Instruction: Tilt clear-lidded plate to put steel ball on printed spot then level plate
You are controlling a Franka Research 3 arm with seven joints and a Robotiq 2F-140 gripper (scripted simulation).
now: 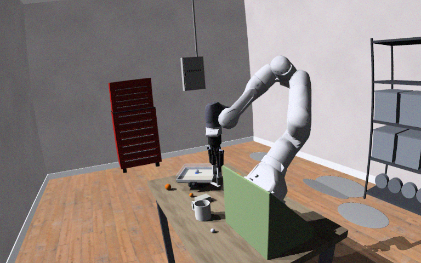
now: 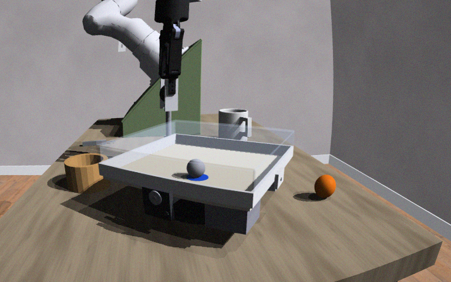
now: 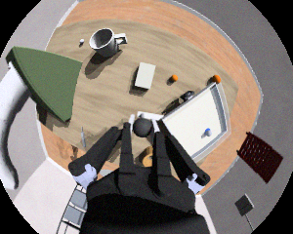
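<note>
- The plate (image 2: 199,195) sits on its stand on the counter (image 2: 290,244), ball (image 2: 195,167) inside it, right on the spot (image 2: 198,177).
- In the exterior view, a wooden cup (image 2: 81,171) is just left of the plate and an orange ball (image 2: 325,186) is off to its right.
- The mug (image 2: 234,123) and slanted board (image 2: 182,101) are behind it.
- The claw (image 2: 169,101) is above the far edge, clamped on an upright handle (image 2: 168,124).
</note>
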